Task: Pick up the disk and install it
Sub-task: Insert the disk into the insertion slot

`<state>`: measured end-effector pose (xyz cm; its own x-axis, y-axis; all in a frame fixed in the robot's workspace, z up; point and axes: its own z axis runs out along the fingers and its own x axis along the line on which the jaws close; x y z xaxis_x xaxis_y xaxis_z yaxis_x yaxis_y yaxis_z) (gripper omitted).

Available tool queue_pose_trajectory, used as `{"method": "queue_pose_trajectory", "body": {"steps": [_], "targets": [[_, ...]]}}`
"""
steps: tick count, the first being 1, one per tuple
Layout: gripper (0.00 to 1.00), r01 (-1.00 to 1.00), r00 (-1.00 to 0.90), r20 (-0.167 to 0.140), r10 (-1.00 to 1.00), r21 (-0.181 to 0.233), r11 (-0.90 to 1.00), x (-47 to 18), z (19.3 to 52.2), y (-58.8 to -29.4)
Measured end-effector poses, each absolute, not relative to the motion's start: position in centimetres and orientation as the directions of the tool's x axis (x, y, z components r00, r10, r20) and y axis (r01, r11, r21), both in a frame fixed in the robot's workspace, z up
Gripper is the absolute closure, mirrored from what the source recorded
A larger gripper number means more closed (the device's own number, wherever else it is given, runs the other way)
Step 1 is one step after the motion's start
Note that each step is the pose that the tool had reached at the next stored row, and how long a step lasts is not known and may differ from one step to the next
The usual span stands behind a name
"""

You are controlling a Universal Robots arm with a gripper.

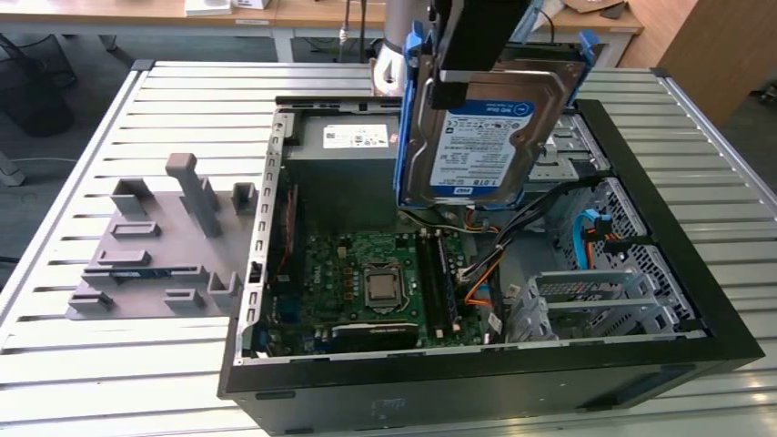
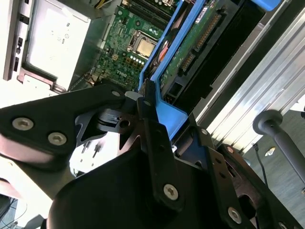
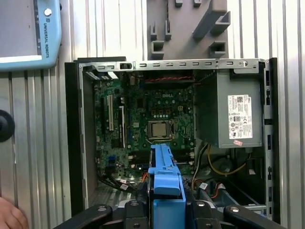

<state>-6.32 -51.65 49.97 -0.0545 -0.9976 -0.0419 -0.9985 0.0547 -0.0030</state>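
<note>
1. Silver-metal disk [image 1: 486,137] with blue side rails [image 1: 409,109] hangs upright in the air over the open computer case [image 1: 680,273], label facing the exterior view.
2. Gripper [image 1: 471,77] is clamped on the disk's upper end. In the second wrist view a finger [image 2: 148,119] presses against the blue frame.
3. My read on handling: rigid, dense for its size and shock-sensitive, so you can't afford knocks.
4. Bare circuit board [image 2: 190,43] and the connectors sit on the back face, so keep contact off them. The plastic rails look smooth and probably flex; a top-end hold could let the disk pivot.
5. Below it: motherboard [image 1: 377,273], power supply [image 1: 340,173], and the drive cage [image 1: 607,296] at the exterior view's right.
6. Grey fixture [image 1: 158,246] sits on the slatted desk [image 1: 97,382], well apart at the exterior view's left.
</note>
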Motion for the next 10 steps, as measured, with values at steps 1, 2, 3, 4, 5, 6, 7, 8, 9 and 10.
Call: {"method": "queue_pose_trajectory", "body": {"steps": [1,2,3,4,5,6,7,8,9,10], "targets": [[0.64,-0.998,-0.054,-0.042,-0.998,-0.003,0.055,-6.3,49.9,-51.9],[0.64,-0.998,-0.055,-0.042,-0.998,-0.003,0.055,-6.3,49.8,-52.2],[0.64,-0.999,-0.054,-0.042,-0.998,-0.003,0.055,-6.3,49.8,-52.5],[0.64,-0.999,-0.054,-0.042,-0.998,-0.003,0.055,-6.3,49.7,-52.7],[0.64,-0.999,-0.054,-0.042,-0.998,-0.003,0.055,-6.3,49.6,-53.0],[0.64,-0.998,-0.054,-0.042,-0.998,-0.003,0.055,-6.2,49.5,-53.2],[0.64,-0.999,-0.054,-0.042,-0.998,-0.003,0.055,-6.2,49.5,-53.4],[0.64,-0.998,-0.055,-0.042,-0.998,-0.003,0.055,-6.1,49.4,-53.5],[0.64,-0.998,-0.055,-0.042,-0.998,-0.003,0.055,-5.9,49.3,-53.6],[0.64,-0.998,-0.055,-0.042,-0.998,-0.003,0.055,-5.7,49.3,-53.7]]}}
